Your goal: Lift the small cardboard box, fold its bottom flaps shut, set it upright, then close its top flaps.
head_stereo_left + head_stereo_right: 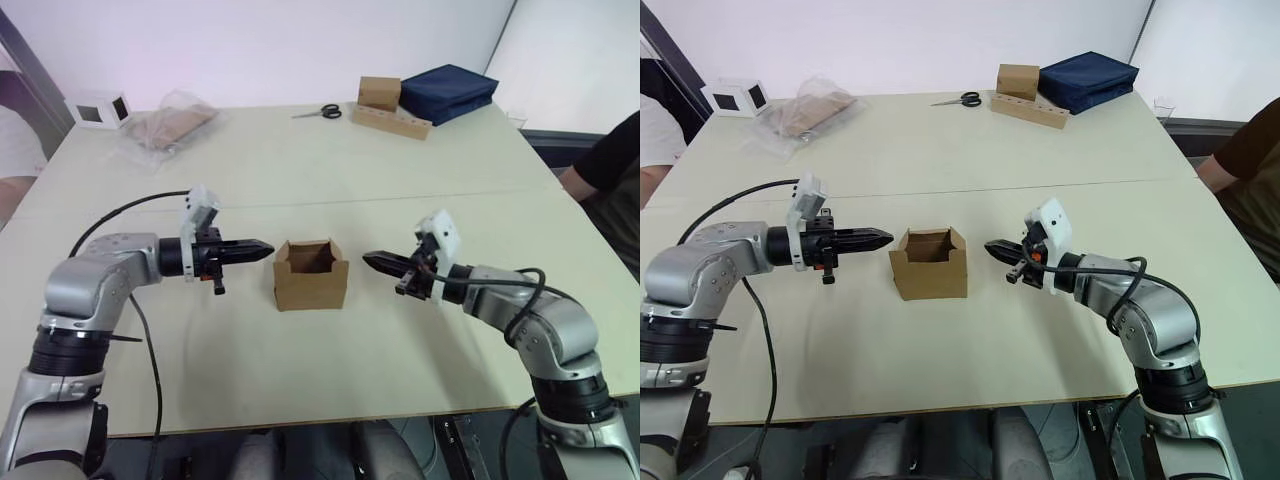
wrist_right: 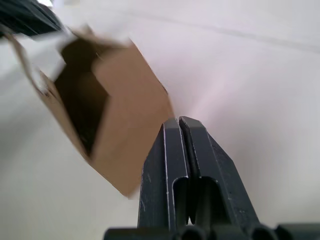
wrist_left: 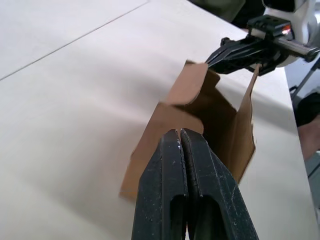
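The small cardboard box stands upright on the table between my two arms, plain brown, its top open with the top flaps standing up around the rim. Its bottom flaps are hidden underneath. My left gripper is shut, its tip a short way off the box's left upper edge. My right gripper is shut too, pointing at the box's right side with a small gap. In the left wrist view the box lies just past my closed fingers, and the right gripper shows beyond it.
At the table's far edge lie scissors, a brown cube on a holed cardboard strip, a navy bag, a plastic bag of cardboard and a white box. People sit at the left and right table edges.
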Robot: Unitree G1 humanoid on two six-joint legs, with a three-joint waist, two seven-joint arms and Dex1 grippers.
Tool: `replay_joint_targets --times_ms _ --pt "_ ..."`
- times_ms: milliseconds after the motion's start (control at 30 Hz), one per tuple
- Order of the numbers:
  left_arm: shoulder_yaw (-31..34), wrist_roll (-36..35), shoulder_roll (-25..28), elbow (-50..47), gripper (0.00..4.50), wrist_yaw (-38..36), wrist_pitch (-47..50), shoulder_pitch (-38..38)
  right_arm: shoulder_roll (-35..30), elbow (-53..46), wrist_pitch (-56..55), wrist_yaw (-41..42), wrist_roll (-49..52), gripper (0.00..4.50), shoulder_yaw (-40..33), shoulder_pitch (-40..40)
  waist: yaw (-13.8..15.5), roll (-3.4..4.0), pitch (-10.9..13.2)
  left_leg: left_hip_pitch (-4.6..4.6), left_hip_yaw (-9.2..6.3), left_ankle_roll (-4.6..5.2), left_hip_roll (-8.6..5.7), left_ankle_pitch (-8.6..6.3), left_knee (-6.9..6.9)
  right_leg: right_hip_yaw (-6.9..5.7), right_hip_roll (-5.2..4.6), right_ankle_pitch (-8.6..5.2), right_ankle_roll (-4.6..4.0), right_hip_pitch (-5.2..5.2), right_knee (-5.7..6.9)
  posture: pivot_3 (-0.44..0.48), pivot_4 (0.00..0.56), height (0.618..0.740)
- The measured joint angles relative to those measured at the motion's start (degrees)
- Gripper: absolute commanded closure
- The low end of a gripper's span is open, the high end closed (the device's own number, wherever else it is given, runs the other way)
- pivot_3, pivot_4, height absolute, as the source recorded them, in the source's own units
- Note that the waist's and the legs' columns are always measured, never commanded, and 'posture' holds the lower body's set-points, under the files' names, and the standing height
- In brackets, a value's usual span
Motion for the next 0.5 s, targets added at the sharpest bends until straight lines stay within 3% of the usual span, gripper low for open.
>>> replay_joint_targets --times_ms 500 --pt "-3.1 3.11 -2.21 -0.18 4.46 2.78 -2.71 1.09 6.0 11.52 -5.67 4.97 -4.1 4.5 5.96 -5.09 0.01 0.03 -0.14 0.09 0.01 -0.1 0.0 0.06 -0.01 0.0 0.0 0.0 -0.01 0.06 0.03 0.0 0.15 0.74"
